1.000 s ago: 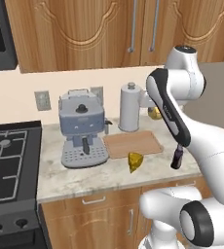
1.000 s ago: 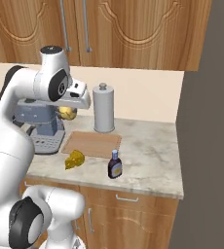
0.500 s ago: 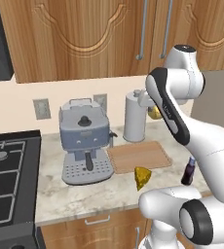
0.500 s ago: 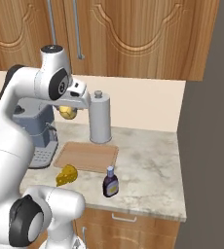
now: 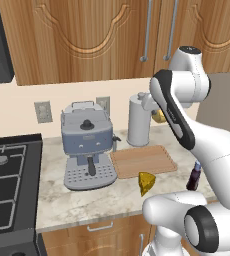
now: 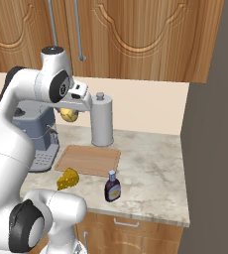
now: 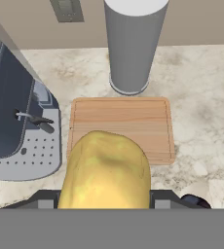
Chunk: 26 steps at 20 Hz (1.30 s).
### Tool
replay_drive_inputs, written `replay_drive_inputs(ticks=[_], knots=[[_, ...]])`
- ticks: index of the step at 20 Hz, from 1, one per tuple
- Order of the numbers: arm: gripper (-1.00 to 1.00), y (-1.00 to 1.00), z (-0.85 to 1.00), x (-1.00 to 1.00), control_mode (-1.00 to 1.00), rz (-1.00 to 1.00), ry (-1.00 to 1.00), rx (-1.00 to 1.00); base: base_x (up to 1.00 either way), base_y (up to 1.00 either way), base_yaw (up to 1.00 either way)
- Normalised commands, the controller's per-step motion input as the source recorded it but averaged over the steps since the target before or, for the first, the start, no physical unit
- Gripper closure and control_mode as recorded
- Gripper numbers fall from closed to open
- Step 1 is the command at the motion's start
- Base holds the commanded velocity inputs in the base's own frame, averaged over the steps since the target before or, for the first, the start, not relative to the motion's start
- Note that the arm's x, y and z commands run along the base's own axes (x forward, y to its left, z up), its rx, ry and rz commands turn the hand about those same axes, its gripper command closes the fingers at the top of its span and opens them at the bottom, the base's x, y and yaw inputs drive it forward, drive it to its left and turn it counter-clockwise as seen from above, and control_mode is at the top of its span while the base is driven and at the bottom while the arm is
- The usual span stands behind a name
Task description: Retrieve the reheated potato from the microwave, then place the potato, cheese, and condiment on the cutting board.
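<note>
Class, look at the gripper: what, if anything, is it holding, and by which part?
The gripper holds the potato, clamped across its two sides, above the counter near the cutting board.

Matt wooden cutting board

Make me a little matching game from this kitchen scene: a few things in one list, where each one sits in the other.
Things:
1. potato
2. cheese
3. condiment bottle
4. cutting board

Places:
A. flat on the counter, nothing on it
B. held in the tool, above the counter
C. on the counter, left of the bottle
D. upright near the counter's front edge

Pairs: 1-B, 2-C, 3-D, 4-A
</note>
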Motion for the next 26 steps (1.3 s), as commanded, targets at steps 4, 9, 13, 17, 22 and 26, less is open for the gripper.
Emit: replay_drive_inputs(ticks=[4,9,13,17,22,26], knots=[[1.0,0.0,0.0,0.0,1.0,0.0,0.0,0.0,0.0,0.0,0.0],[1.0,0.0,0.0,0.0,1.0,0.0,0.0,0.0,0.0,0.0,0.0],[1.0,0.0,0.0,0.0,1.0,0.0,0.0,0.0,0.0,0.0,0.0],[1.0,0.0,0.0,0.0,-1.0,0.0,0.0,0.0,0.0,0.0,0.0],[1.0,0.0,0.0,0.0,-1.0,0.0,0.0,0.0,0.0,0.0,0.0],[1.0,0.0,0.0,0.0,-1.0,0.0,0.0,0.0,0.0,0.0,0.0]])
